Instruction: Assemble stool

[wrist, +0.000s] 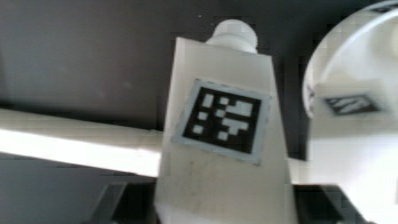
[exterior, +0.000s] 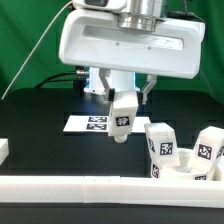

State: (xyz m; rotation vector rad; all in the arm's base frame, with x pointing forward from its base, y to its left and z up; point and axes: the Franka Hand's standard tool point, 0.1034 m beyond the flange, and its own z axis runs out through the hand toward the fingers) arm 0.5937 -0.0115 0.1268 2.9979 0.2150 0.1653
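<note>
My gripper (exterior: 125, 99) is shut on a white blocky stool leg (exterior: 122, 117) with a black-and-white tag and holds it above the black table, its peg end down. In the wrist view the leg (wrist: 224, 120) fills the middle, between the dark fingers (wrist: 132, 203). The round white seat (exterior: 188, 173) lies at the exterior view's right, with two tagged legs (exterior: 160, 146) (exterior: 208, 149) standing up on it. Part of the seat (wrist: 356, 70) shows in the wrist view, beside and beyond the held leg. The held leg is apart from the seat.
The marker board (exterior: 92, 123) lies on the table behind the held leg. A long white border bar (exterior: 90, 189) runs along the front; it also shows in the wrist view (wrist: 71, 135). Another white bar end (exterior: 4, 150) sits at the exterior view's left.
</note>
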